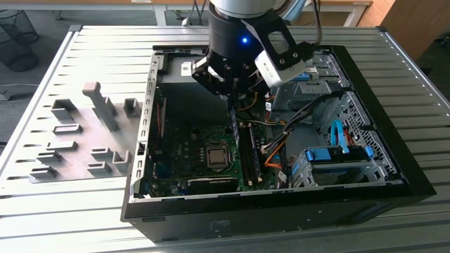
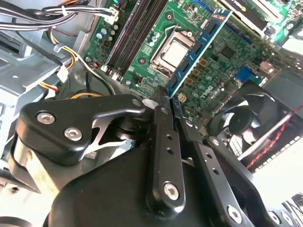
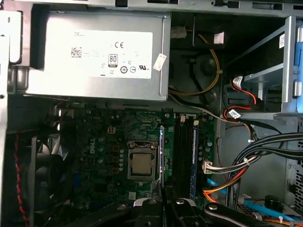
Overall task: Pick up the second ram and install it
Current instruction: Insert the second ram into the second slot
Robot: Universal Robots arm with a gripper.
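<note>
The gripper (image 2: 169, 109) is clamped on the second ram (image 2: 196, 47), holding it on edge above the motherboard (image 3: 104, 156) inside the open computer case (image 1: 393, 184). The stick hangs between the processor socket (image 3: 141, 163) and the memory slots (image 3: 183, 151), one of which already carries a module (image 3: 194, 161). Room is tight: cable bundles (image 3: 255, 156) crowd the slots' far side, the power supply (image 3: 94, 56) borders the board, and a fan (image 2: 255, 113) sits close. Grey holder blocks (image 1: 77, 137) stand on the slatted table (image 1: 63, 211) beside the case.

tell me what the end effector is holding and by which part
The end effector is shut on the second ram, pinching its top long edge; the stick reaches out over the motherboard.
</note>
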